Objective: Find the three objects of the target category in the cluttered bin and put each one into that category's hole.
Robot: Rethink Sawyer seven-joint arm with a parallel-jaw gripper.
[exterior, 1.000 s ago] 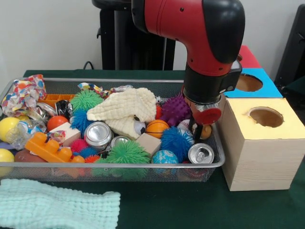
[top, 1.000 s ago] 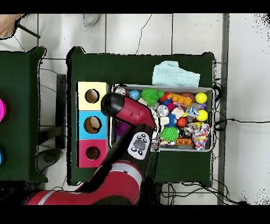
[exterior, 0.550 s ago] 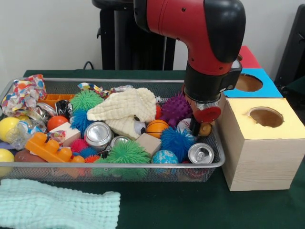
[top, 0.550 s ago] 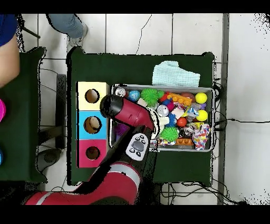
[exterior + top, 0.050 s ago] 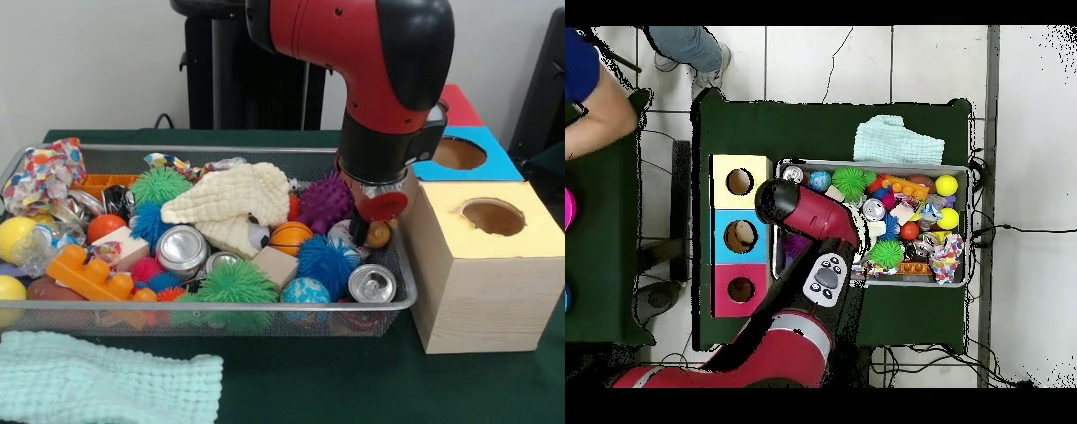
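Orange-brown ball hangs at the jaws, right end of the wire bin.
Gripper appears clamped on it, presumably lifting toward the boxes' holes at frame right.

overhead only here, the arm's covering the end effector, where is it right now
Observer: In the front view the end effector hangs low over the end of the wire mesh bin nearest the yellow-topped wooden box.
Operator: anything in it
Observer: A small orange-brown ball sits right against it. I can't confirm that it is gripped.
Operator: whats below it
Observer: An upright silver drinks can stands just in front of it.
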